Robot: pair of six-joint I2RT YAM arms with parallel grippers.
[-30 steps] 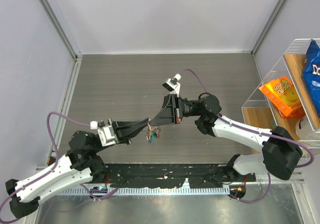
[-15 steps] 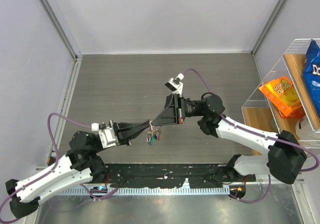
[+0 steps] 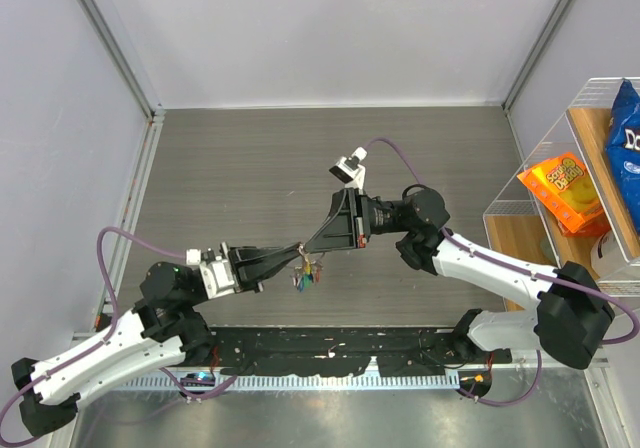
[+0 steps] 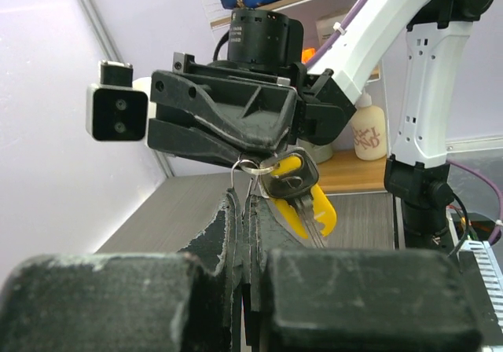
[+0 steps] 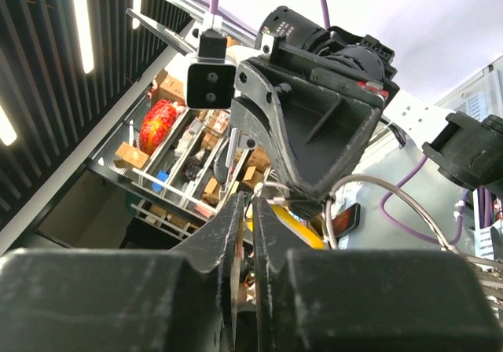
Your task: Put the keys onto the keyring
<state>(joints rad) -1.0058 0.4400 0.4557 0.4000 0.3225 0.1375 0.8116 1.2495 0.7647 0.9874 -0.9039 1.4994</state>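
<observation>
Grey wood-grain bench (image 3: 250, 168) fills the floor of a pale-walled cell, and the keyring (image 4: 245, 166) hangs in the air above the middle of it, toward the near edge.

Left of the keyring, the left arm (image 3: 120, 343) rises from the near corner and reaches across to it. The left end effector (image 4: 244, 203) has its jaws pressed flat together, with the thin silver wire of the keyring standing up out of the tips, so it grips the ring.

The keys (image 4: 302, 203) dangle from the keyring just below and to its right. A yellow head and a dark head show clearly in the left wrist view. From above, only a small bunch of mixed colours can be made out.

Right of the keyring, the right end effector (image 5: 250, 203) meets it from the opposite side, its jaws drawn in to a thin slit. Whether they pinch a key or the wire cannot be told. The right arm (image 3: 480, 268) trails back from there to the near edge.

Far right of the keyring stands a shelf (image 3: 600, 98) holding an orange snack bag (image 3: 565, 193) and a blue one (image 3: 625, 138).
</observation>
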